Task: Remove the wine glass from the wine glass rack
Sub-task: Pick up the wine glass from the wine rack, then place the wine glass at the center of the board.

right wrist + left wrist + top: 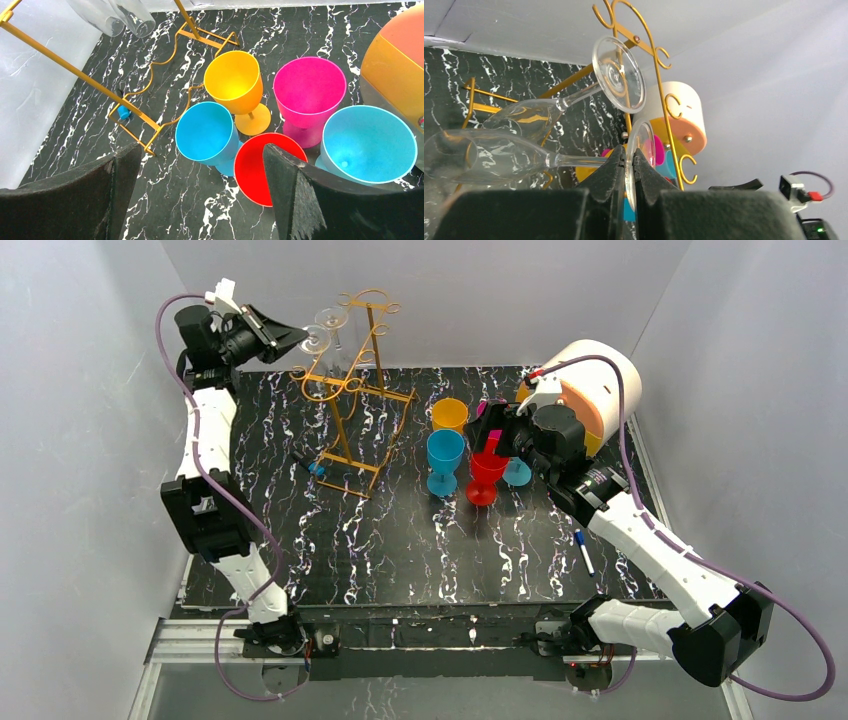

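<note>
Left gripper point(630, 170): up high at 11 o'clock over the table point(400, 560), pinched tight on the round foot of the wine glass point(534, 157).
Left fingers point(609, 175): two dark pads pressed on both flat sides of the foot, with no gap.
Wine glass: clear and upside down. Its bowl points to 9 o'clock in the left wrist view, its thin stem runs to the pads, and its foot sits right by a wire of the wine glass rack point(350, 390). I cannot tell if the foot rests on that wire.
Wine glass rack: tall, gold and curly on top. It stands at 11 o'clock on the table with its wire base flat on the black top.
Other wine glass point(536, 114): clear too, just above the held one. It is upside down, with its foot up by the curls.
Right gripper point(201, 150): wide open and holding nothing. It hangs above the cups, near 1 o'clock from the table's middle.
Cups: an orange cup point(234, 80), a pink cup point(309, 87), a red cup point(260, 167) and two blue cups point(205, 132) point(369, 142) stand close together, upright.
Round tub point(600, 380): white and orange, at 2 o'clock in the far corner.
Pen point(585, 552): lies flat at 4 o'clock, well apart from the cups.
</note>
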`<action>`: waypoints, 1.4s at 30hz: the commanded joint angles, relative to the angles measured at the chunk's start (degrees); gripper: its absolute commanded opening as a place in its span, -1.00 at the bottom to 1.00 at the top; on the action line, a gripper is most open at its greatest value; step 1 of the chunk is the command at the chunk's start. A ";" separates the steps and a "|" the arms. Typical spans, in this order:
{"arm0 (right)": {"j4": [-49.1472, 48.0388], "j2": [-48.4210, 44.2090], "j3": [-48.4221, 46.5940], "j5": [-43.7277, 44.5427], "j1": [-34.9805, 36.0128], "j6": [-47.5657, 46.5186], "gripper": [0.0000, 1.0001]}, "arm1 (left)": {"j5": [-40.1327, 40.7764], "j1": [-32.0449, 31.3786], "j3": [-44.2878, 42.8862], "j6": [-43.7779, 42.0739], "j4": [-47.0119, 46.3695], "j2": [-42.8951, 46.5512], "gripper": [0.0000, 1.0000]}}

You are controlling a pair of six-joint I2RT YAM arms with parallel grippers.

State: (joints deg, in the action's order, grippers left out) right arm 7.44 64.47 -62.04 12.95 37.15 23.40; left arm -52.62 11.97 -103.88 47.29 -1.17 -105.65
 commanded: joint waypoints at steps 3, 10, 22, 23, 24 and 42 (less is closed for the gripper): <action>-1.50 -0.87 -0.55 1.19 -0.31 -0.22 0.97 | -3.08 1.91 3.23 15.28 -20.11 2.87 -1.00; -1.51 -1.47 -0.37 1.36 -0.29 -0.19 0.97 | -1.15 3.98 4.01 10.95 -14.84 4.20 -1.00; -1.48 -0.76 -0.67 -0.03 -0.41 0.05 0.97 | -0.96 5.00 2.79 10.57 -16.05 4.48 -1.00; -1.54 -0.81 -0.63 0.04 -0.36 0.09 0.97 | -0.16 5.06 3.07 10.09 -15.56 4.89 -1.00; -1.49 -0.90 -0.66 0.10 -0.40 0.14 0.97 | 0.90 5.16 3.50 8.63 -14.08 5.45 -1.00; -1.33 -1.52 -0.55 -0.39 -0.43 -0.46 0.97 | 38.52 7.71 20.09 -15.21 13.44 32.69 -1.00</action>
State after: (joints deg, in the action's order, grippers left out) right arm 7.51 64.45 -62.04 12.91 37.08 23.51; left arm -22.74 19.73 -86.85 36.88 7.33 -78.87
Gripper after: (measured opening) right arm 0.984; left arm 0.043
